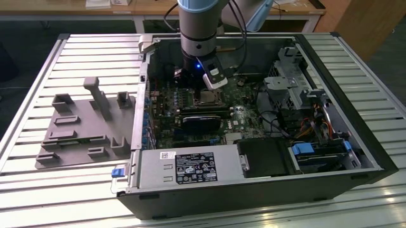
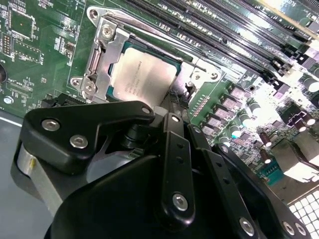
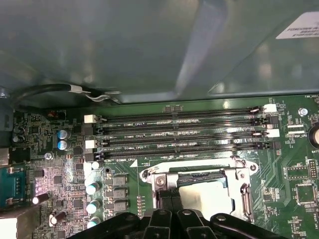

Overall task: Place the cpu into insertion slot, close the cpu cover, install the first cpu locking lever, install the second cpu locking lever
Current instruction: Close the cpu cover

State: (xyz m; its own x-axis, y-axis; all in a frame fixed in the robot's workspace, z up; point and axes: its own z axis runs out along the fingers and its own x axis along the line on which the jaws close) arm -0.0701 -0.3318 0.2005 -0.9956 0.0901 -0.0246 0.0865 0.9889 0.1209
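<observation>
The cpu point(image 2: 149, 74), a silvery-beige square chip, lies flat in the insertion slot point(image 1: 207, 98) on the green board; it also shows as a bright square cpu point(image 3: 209, 199) in the first wrist view. The cpu cover point(image 2: 102, 55), a silver metal frame, lies down around the chip, and its frame point(image 3: 199, 173) shows in the first wrist view too. A thin metal lever point(image 2: 149, 34) runs along one socket edge. My gripper point(image 2: 174, 99) hangs just over the socket's edge, fingers shut together with nothing seen between them, as the gripper point(image 3: 168, 200) and gripper point(image 1: 204, 91) views agree.
Long black memory slots point(image 3: 179, 130) run beside the socket. Inside the open case sit a black card point(image 1: 203, 121), a power supply point(image 1: 184, 168) and a drive cage point(image 1: 298, 90). A grey fixture plate point(image 1: 82, 128) lies on the slatted table at the exterior view's left.
</observation>
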